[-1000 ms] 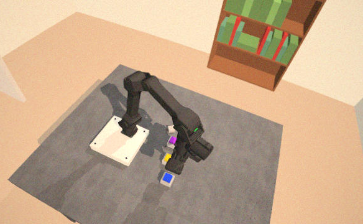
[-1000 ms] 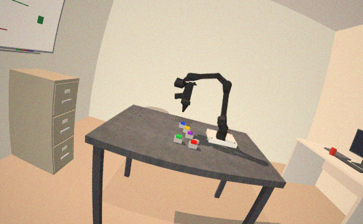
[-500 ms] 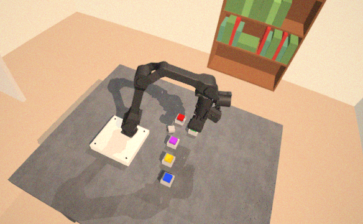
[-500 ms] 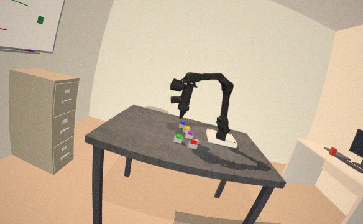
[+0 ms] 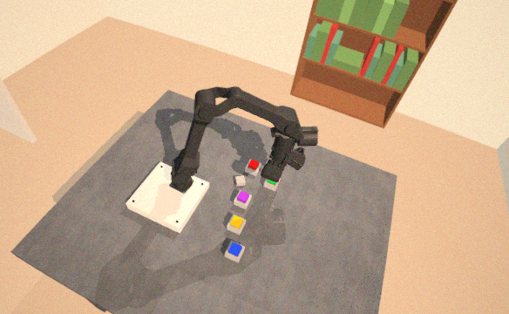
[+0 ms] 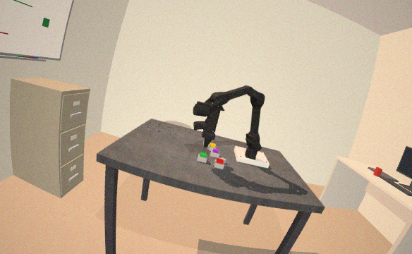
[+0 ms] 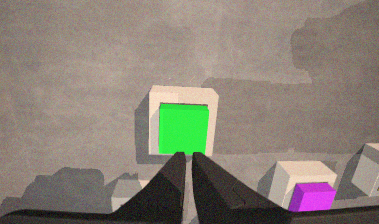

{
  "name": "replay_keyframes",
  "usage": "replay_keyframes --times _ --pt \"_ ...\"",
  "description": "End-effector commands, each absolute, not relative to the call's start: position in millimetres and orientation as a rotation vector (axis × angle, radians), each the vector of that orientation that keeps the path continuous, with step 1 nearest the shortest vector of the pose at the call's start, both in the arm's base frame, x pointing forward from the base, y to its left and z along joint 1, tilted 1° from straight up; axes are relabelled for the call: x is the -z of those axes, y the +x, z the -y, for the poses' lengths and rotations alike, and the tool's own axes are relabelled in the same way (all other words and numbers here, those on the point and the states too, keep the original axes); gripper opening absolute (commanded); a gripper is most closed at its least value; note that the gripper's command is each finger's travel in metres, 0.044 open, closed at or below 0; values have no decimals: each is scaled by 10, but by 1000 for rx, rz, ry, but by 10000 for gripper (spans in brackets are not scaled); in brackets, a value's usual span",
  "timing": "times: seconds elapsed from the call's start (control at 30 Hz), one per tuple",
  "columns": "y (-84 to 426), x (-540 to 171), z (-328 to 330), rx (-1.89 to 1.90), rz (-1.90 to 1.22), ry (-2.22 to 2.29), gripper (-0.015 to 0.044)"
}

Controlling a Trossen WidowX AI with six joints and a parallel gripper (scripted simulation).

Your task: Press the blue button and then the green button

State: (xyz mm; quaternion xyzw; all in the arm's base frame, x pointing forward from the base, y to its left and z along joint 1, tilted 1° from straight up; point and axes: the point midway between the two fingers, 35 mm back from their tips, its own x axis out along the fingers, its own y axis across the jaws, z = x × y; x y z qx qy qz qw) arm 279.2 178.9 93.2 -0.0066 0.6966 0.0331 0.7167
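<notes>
Right now my fingers are pressing together, nearly touching, and gripping nothing; only a thin dark slit is showing between them in the wrist view. My gripper (image 7: 187,160) is pointing down at the table (image 7: 65,75), with its tips hanging at the near edge of the green button (image 7: 183,128). From the top view my gripper (image 5: 274,171) is covering most of that button (image 5: 271,182), leaving only a strip of green showing (whether the tips are touching the cap, I cannot tell).

No writing or labels are readable on any button or housing; they are telling apart by colour alone.

The green button is sitting square in its pale housing, directly ahead of my fingertips, its edges running parallel to my closing line. It is square, so no long axis is showing. Beside me to the right the purple button (image 7: 311,196) is sitting in its own housing, and the red button's pale housing (image 7: 126,194) is sitting just left of my fingers.

Farther off in the top view, the red button (image 5: 253,165) is standing just beside the green one, the yellow button (image 5: 236,221) farther along the row, and the blue button (image 5: 234,249) at the row's end, well apart from my gripper.
</notes>
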Motion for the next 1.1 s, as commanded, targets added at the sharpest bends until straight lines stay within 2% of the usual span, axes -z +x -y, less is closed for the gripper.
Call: replay_keyframes --times 0.0,1.07 --pt "2783 -818 -1795 -70 -1545 -10 20" --pt "2790 -477 -1808 -70 -1546 -10 20"
